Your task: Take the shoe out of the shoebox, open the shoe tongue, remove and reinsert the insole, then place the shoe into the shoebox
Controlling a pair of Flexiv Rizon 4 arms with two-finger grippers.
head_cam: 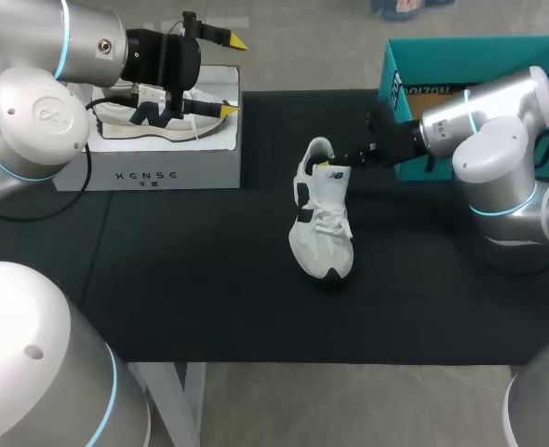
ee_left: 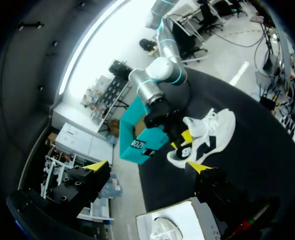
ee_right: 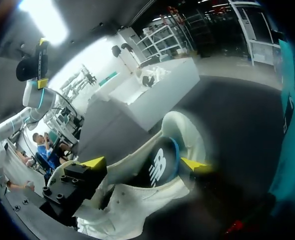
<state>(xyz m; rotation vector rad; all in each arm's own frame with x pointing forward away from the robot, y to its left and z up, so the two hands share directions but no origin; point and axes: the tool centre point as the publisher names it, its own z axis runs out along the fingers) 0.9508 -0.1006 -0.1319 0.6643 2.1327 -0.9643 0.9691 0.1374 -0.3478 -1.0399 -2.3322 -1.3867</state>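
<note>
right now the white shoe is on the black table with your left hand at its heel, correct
Not quite: the hand at the heel of the white shoe on the black table is the right hand, as the head view shows.

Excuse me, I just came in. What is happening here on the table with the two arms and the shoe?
A white shoe stands on the black table, outside any box. The right gripper is at its heel end, by the tongue. The left gripper hangs open and empty over the white shoebox, where a second shoe lies. A teal box stands at the table's far right.
</note>
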